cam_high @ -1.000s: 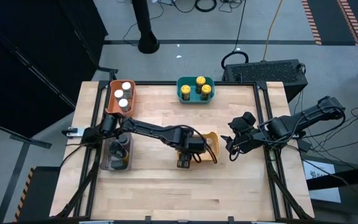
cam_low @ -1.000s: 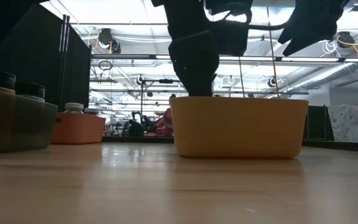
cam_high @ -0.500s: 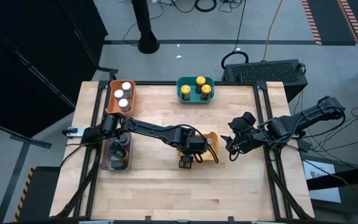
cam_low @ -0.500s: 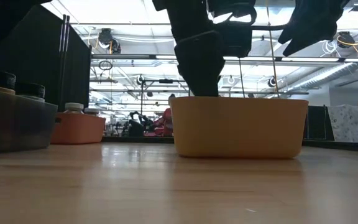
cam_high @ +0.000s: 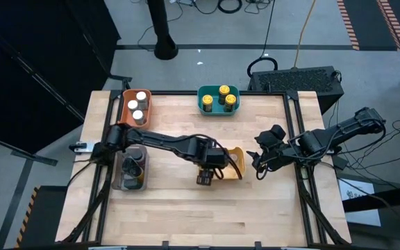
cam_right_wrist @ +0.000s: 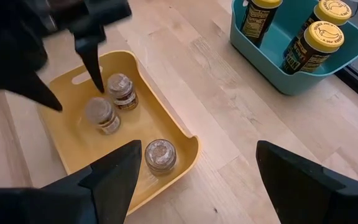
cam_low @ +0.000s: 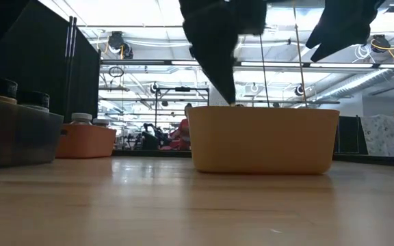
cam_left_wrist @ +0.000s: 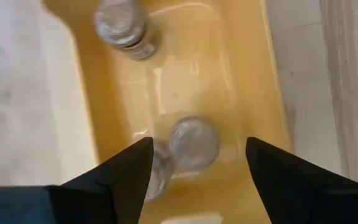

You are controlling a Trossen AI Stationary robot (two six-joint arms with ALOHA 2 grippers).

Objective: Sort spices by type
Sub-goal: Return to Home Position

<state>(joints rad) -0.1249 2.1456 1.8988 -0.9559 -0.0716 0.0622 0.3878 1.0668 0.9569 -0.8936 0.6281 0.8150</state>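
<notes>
Left wrist view: the left gripper (cam_left_wrist: 196, 142) was seen spread wide and empty over the shallow yellow plastic bin (cam_left_wrist: 247, 74), in which three small grey-lidded spice jars (cam_left_wrist: 120, 22) were stood (one half hidden behind a finger). The right gripper (cam_right_wrist: 199, 144), also spread and empty, was poised near that bin. Label print on the yellow-lidded jars (cam_right_wrist: 316, 46) could not be read.

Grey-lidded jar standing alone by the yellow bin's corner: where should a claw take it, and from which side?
Take the jar by its lid and neck, coming straight down. It stands upright, and the wall of the yellow bin rises close beside its body, so a side approach looks blocked.
</notes>
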